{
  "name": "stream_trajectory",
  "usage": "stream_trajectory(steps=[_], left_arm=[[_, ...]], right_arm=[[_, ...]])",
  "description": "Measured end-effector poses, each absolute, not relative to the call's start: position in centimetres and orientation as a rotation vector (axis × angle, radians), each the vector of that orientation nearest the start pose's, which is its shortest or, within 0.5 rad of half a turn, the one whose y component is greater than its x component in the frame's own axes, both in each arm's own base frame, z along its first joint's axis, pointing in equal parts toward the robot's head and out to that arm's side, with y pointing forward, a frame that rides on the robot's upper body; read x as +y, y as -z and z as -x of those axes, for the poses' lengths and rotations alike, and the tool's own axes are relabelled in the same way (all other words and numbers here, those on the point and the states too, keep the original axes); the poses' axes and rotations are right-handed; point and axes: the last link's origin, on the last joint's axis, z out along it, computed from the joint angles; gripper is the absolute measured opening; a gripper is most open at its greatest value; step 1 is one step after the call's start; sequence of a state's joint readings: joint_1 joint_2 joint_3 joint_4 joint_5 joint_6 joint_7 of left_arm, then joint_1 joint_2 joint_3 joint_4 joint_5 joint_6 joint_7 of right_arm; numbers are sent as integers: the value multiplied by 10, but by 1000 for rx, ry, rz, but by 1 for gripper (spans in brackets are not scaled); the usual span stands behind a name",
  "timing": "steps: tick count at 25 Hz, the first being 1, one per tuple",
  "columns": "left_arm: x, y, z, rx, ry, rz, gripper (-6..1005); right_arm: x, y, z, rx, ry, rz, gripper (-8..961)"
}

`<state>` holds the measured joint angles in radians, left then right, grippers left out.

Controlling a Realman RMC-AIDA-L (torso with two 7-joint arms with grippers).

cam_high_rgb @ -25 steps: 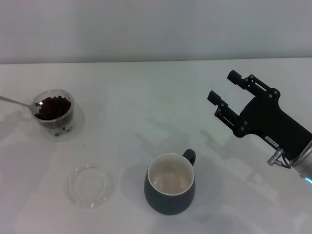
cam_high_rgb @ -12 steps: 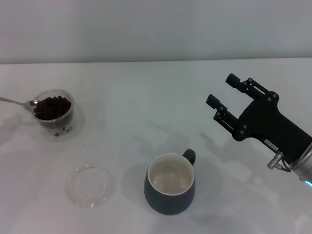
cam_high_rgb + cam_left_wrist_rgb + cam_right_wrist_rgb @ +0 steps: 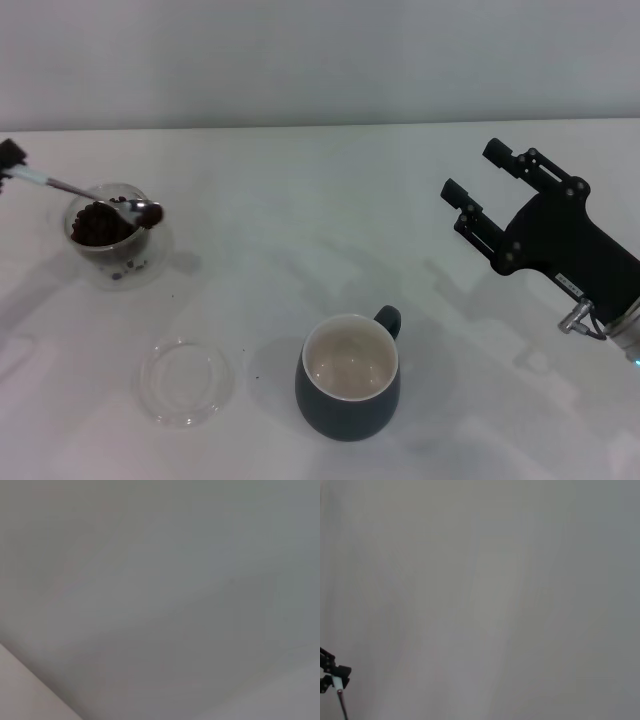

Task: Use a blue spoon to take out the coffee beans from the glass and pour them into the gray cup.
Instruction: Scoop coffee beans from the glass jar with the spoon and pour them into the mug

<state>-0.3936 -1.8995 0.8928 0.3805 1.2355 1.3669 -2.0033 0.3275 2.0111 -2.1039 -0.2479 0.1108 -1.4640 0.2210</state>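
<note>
Blue spoon [image 3: 95,197] gripped at handle by left hand [image 3: 10,160], beans [image 3: 148,212] in bowl above glass [image 3: 108,236]; right hand [image 3: 482,176] wide, idle.

Your left gripper [image 3: 10,158] barely shows at the far left edge — apparently clamped on something. Your right gripper [image 3: 478,175] hovers at the right, jaws spread — holding nothing.

We see soft, even, diffuse light over the white matte tabletop [image 3: 300,230], with faint blurred shadows beside the squat dark blue-gray ceramic mug [image 3: 349,378] and the small clear double-walled glass [image 3: 108,236]. Both wrist views show mostly featureless grey, apparently unfocused.
</note>
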Motion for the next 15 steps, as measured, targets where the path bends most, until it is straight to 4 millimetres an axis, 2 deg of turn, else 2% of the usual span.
stream_trajectory(steps=[8,15], left_arm=[[344,-46,298,-1743,1378,1930,131],[348,-34,280,-1773,1384,2013,131]], right_arm=[[284,18,-289,130,-938,1960,620],[287,17,-288,126,-940,1955,620]])
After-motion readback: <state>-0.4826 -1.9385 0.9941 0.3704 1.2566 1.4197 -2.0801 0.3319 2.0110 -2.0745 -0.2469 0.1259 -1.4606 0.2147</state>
